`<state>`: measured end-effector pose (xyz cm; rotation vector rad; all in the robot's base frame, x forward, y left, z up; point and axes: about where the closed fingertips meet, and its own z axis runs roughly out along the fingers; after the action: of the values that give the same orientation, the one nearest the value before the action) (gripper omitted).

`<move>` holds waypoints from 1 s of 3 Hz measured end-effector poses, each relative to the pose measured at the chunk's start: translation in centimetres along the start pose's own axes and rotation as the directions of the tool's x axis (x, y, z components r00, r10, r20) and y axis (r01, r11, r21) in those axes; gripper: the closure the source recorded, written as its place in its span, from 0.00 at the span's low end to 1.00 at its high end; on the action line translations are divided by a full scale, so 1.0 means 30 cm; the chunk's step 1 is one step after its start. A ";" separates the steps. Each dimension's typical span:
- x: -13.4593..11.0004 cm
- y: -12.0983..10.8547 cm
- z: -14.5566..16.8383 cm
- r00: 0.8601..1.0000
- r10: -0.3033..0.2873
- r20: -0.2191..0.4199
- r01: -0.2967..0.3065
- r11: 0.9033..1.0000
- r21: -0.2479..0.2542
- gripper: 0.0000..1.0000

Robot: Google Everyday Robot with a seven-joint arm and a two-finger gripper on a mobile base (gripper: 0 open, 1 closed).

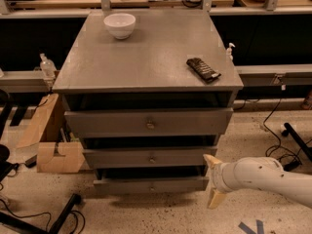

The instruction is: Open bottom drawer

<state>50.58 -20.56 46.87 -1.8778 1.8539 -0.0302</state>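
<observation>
The bottom drawer [146,185] sits lowest in the grey cabinet [146,62], under two taller drawer fronts. Just right of the cabinet's lower corner, the gripper [213,179] has its two pale fingers spread, holding nothing. A white bowl [120,24] and a dark flat rectangular object [203,69] rest on the cabinet top. Left of the cabinet, a cardboard box [53,155] stands on the speckled floor [161,218].

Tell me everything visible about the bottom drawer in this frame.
The bottom drawer is the lowest and slimmest of three matte grey fronts, with a small round metal knob at centre. It sits level just above the speckled floor, with a dark gap above it; its inside is not visible. The open tool hangs at its right end, fingers one above the other; contact cannot be judged.
</observation>
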 end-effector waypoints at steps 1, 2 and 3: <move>-0.004 0.003 0.014 1.000 0.002 0.003 -0.001 1.000 -0.005 0.00; -0.054 0.038 0.187 0.999 0.022 0.042 -0.019 0.998 -0.067 0.00; -0.118 0.053 0.449 0.992 0.060 0.106 -0.044 0.987 -0.155 0.00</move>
<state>53.61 -12.74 35.65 -1.8892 1.8741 0.2352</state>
